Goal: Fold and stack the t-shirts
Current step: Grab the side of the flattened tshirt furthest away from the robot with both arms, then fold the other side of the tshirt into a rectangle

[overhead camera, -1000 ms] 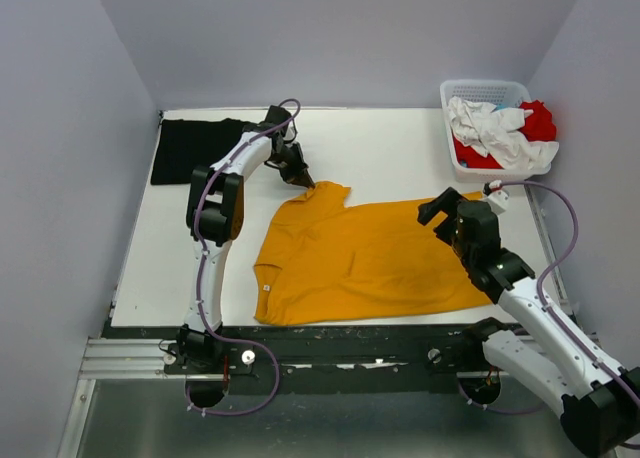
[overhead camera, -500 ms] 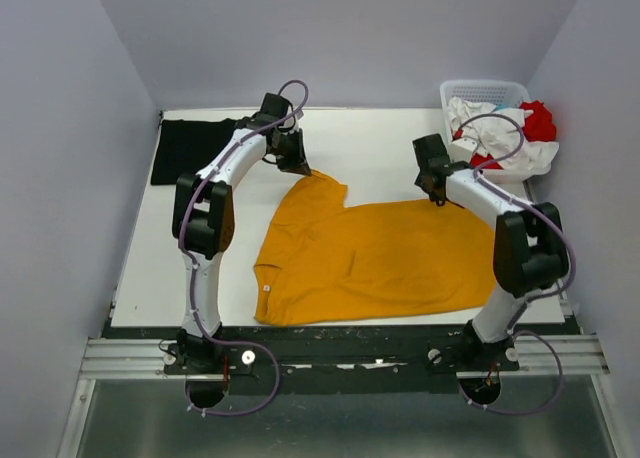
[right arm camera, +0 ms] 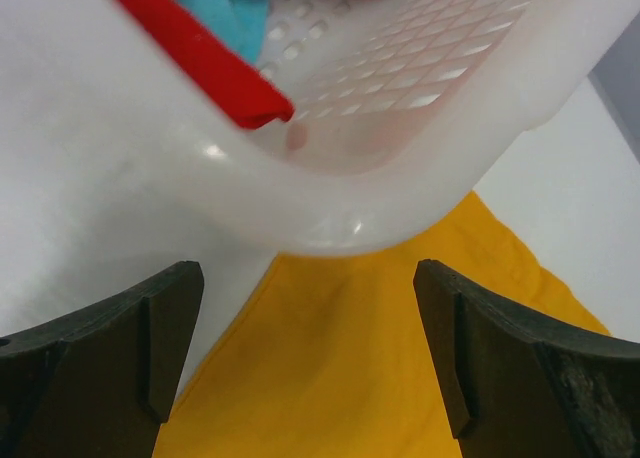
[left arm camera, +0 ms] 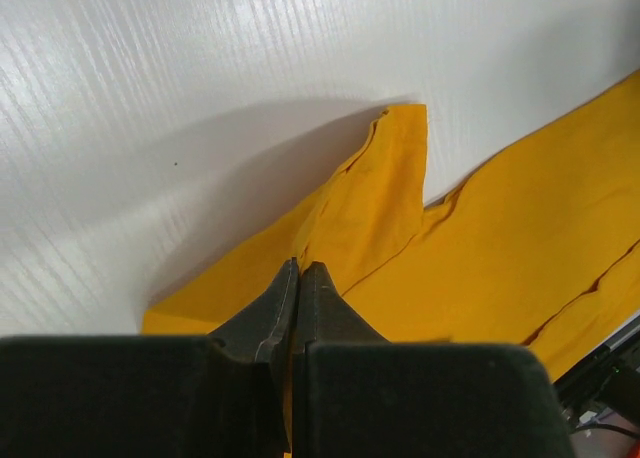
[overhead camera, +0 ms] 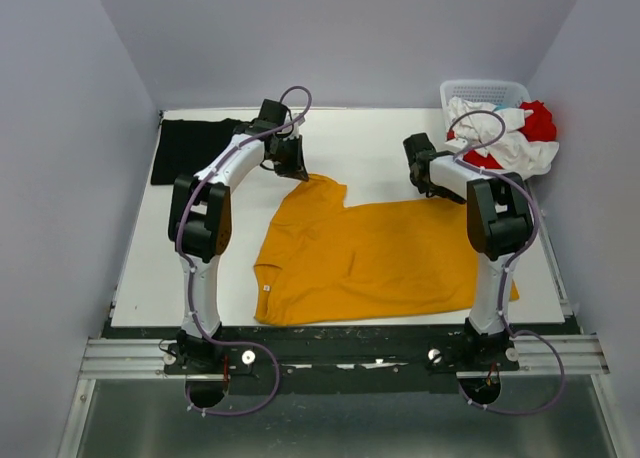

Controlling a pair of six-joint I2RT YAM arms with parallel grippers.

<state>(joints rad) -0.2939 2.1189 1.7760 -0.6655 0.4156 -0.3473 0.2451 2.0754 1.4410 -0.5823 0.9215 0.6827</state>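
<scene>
Two grippers flank the soft mustard-yellow cloth t-shirt (overhead camera: 370, 258) lying flat mid-frame: left gripper (overhead camera: 297, 171) clenched on its raised sleeve, right gripper (overhead camera: 425, 185) splayed wide beside the white plastic lattice basket (overhead camera: 485, 86), upper right.

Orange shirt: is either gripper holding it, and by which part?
The left gripper has its jaws shut on the sleeve of the orange shirt. The right gripper is open and holds nothing.

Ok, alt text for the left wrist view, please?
The left gripper, shut, pinches the mustard t-shirt by its sleeve, holding the cloth raised off the white table, where it casts a shadow.
</scene>
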